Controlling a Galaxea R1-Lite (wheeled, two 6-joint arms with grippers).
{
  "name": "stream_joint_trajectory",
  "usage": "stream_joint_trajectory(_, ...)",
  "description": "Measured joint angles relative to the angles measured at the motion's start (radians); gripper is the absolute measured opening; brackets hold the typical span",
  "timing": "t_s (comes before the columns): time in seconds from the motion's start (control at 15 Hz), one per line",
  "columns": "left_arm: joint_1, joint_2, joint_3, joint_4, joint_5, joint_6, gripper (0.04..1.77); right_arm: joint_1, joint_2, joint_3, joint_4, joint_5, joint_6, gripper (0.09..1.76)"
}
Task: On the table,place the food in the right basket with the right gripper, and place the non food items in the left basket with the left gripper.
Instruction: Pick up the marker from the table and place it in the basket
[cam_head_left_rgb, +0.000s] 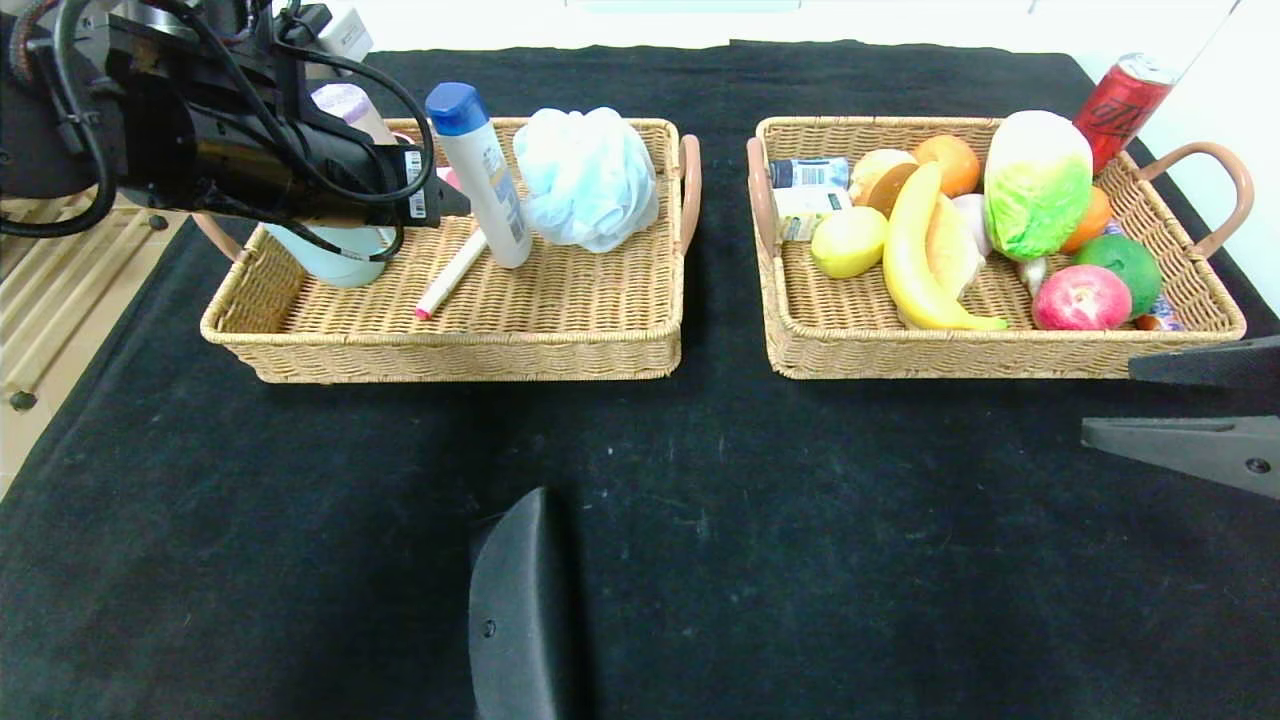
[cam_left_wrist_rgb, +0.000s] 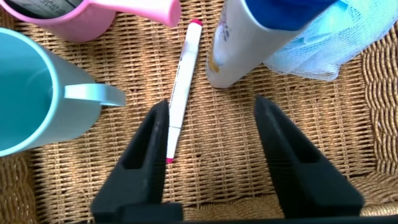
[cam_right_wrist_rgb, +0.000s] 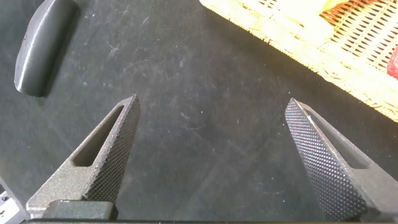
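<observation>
The left basket (cam_head_left_rgb: 450, 345) holds a teal cup (cam_head_left_rgb: 335, 262), a pink cup (cam_left_wrist_rgb: 87, 15), a white bottle with a blue cap (cam_head_left_rgb: 485, 175), a pale blue bath puff (cam_head_left_rgb: 588, 178) and a white marker with pink ends (cam_head_left_rgb: 450, 275). My left gripper (cam_head_left_rgb: 448, 200) hovers over this basket, open and empty; in the left wrist view (cam_left_wrist_rgb: 211, 102) the marker (cam_left_wrist_rgb: 181, 87) lies beside one finger. The right basket (cam_head_left_rgb: 1000, 350) holds a banana (cam_head_left_rgb: 915, 260), lemon (cam_head_left_rgb: 848, 242), cabbage (cam_head_left_rgb: 1037, 180), apple (cam_head_left_rgb: 1080, 298) and other food. My right gripper (cam_head_left_rgb: 1110, 400) is open and empty over the cloth in front of it.
A red can (cam_head_left_rgb: 1122, 102) leans inside the right basket's far right corner. A dark grey oblong object (cam_head_left_rgb: 520, 610) lies on the black cloth at the front middle, also in the right wrist view (cam_right_wrist_rgb: 43, 46). The table's left edge borders a wooden floor.
</observation>
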Motion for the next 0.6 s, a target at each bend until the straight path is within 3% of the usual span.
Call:
stream_joint_trajectory(0.27,-0.005,-0.022,0.014,0.061,0.001,0.000,1.32,0.000,-0.001,0.000,-0.001,0.000,0.000,1.71)
stream_joint_trajectory(0.6,-0.082,-0.104,0.039,0.268,0.017,-0.031,1.50,-0.002,-0.004,0.000,-0.002,0.000,0.000,1.71)
